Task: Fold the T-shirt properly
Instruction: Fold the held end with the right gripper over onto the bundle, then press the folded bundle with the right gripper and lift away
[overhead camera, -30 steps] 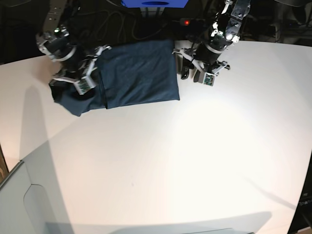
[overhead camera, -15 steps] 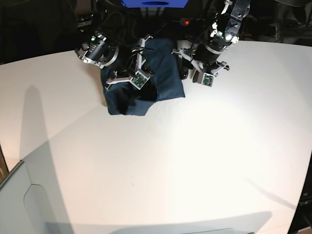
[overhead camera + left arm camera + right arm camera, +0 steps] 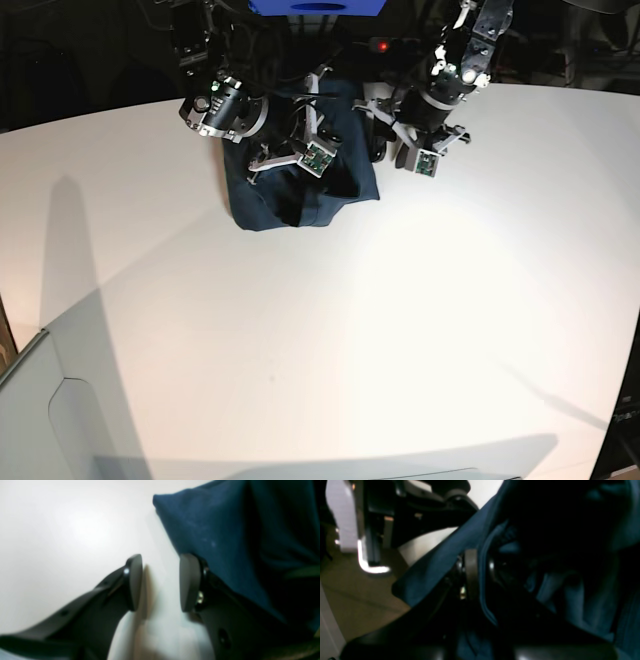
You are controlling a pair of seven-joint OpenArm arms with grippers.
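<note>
White desk (image 3: 330, 330), shirt (image 3: 300, 195) bunched top center, fold looks about half done. Right jaws (image 3: 477, 577) clamped on cloth, left jaws (image 3: 160, 582) apart, empty.

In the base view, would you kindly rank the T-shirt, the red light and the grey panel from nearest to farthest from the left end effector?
From the left end effector:
1. T-shirt, just beside it, toward the view's left.
2. Red light, behind it at the table's far edge.
3. Grey panel, far off at the near left corner.
</note>
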